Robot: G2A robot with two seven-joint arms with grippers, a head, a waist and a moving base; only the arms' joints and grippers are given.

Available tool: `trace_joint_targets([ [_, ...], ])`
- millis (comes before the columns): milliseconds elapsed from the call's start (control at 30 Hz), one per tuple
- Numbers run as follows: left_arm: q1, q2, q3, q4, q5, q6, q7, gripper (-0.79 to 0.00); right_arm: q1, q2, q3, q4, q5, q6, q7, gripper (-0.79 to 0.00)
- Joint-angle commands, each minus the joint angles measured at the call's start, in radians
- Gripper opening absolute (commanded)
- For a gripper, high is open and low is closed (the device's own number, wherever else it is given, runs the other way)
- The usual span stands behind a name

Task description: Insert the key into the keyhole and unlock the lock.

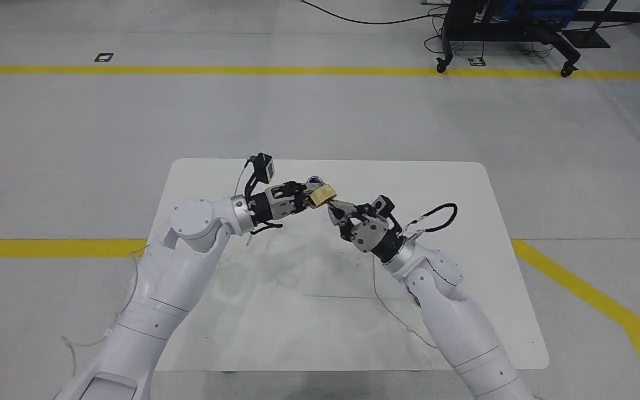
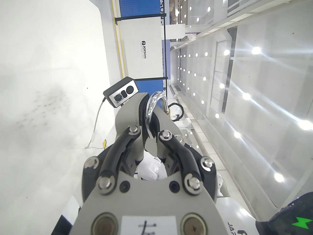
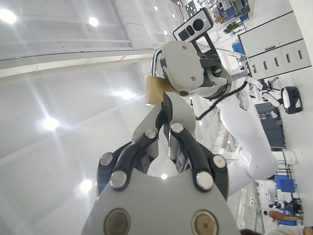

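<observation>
Top view: left tool (image 1: 307,196) clamps the stiff, heavy-looking brass padlock (image 1: 321,194) near its shackle (image 2: 152,106); right tool (image 1: 336,209) pinches the thin key (image 3: 168,133), probably slippery, best held by its flat bow.

White table (image 1: 455,195) with rounded corners, faint dark smudges (image 2: 36,103) across its top, standing on grey floor (image 1: 150,120)
</observation>
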State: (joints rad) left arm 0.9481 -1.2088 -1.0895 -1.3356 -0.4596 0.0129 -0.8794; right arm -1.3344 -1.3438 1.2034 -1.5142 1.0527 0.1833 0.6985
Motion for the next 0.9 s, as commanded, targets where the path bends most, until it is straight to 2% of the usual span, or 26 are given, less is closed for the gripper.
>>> trace_joint_targets([
  [0, 0.002, 0.002, 0.001, -0.007, 0.052, -0.023, 0.031, -0.785, 0.009, -0.001, 0.001, 0.020, 0.055, 0.049, 0.027, -0.785],
  [100, 0.014, 0.001, 0.003, -0.021, 0.083, -0.053, 0.070, -0.785, 0.027, 0.000, 0.007, 0.047, 0.082, 0.077, 0.040, -0.785],
  [333, 0.023, 0.000, -0.007, -0.029, 0.078, -0.059, 0.096, -0.785, 0.029, 0.001, -0.003, 0.042, 0.012, 0.011, 0.023, -0.785],
  [367, 0.024, 0.000, -0.009, -0.029, 0.073, -0.059, 0.099, -0.785, 0.027, 0.002, -0.003, 0.035, -0.016, -0.011, 0.015, -0.720],
  [400, 0.025, 0.000, -0.011, -0.030, 0.067, -0.061, 0.103, -0.785, 0.024, 0.003, -0.002, 0.025, -0.048, -0.036, 0.008, -0.536],
  [467, 0.028, -0.001, -0.017, -0.030, 0.051, -0.060, 0.110, -0.785, 0.012, 0.006, -0.002, 0.004, -0.093, -0.071, 0.004, -0.406],
  [500, 0.029, -0.002, -0.021, -0.029, 0.041, -0.061, 0.113, -0.785, 0.007, 0.007, 0.001, -0.008, -0.114, -0.086, 0.004, -0.175],
  [533, 0.030, -0.002, -0.024, -0.029, 0.029, -0.059, 0.114, -0.785, 0.000, 0.009, 0.003, -0.019, -0.135, -0.099, 0.003, -0.034],
  [567, 0.031, -0.002, -0.028, -0.028, 0.017, -0.057, 0.115, -0.785, -0.006, 0.011, 0.006, -0.031, -0.162, -0.114, 0.004, 0.000],
  [700, 0.033, -0.004, -0.036, -0.027, -0.005, -0.053, 0.118, -0.785, -0.035, 0.020, 0.016, -0.079, -0.279, -0.182, -0.004, 0.000],
  [800, 0.035, -0.005, -0.038, -0.027, -0.005, -0.050, 0.135, -0.785, -0.065, 0.030, 0.045, -0.133, -0.501, -0.326, -0.093, 0.000],
  [867, 0.036, -0.005, -0.035, -0.028, 0.008, -0.048, 0.141, -0.785, -0.104, 0.034, 0.053, -0.181, -0.597, -0.394, -0.131, 0.000],
])
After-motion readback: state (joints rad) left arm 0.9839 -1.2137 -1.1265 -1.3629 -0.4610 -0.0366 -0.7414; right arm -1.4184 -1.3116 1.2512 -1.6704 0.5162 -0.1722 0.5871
